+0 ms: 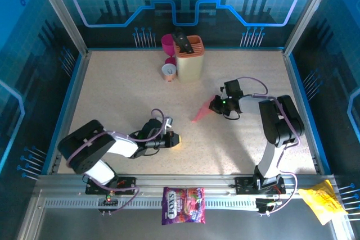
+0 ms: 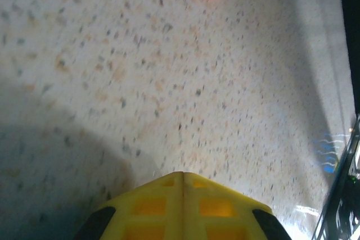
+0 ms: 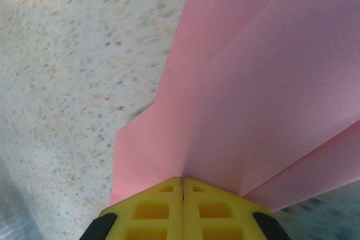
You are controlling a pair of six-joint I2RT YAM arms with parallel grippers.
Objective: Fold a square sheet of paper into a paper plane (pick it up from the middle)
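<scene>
Pinching the paper plane [image 3: 253, 111] in our shut right jaws, we judge folding finished; next, set it on the bench [image 1: 124, 94]. Our left jaws sit closed, empty.

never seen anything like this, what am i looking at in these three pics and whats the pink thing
Two robot arms are bolted to a speckled table. The wide picture looks down from above. The other two come from a camera on each wrist, so the left fingers and right fingers show yellow at the bottom. The pink thing is a folded paper plane; the right fingers are shut on it. The left fingers are shut, holding nothing. A beige holder stands at the back.
</scene>
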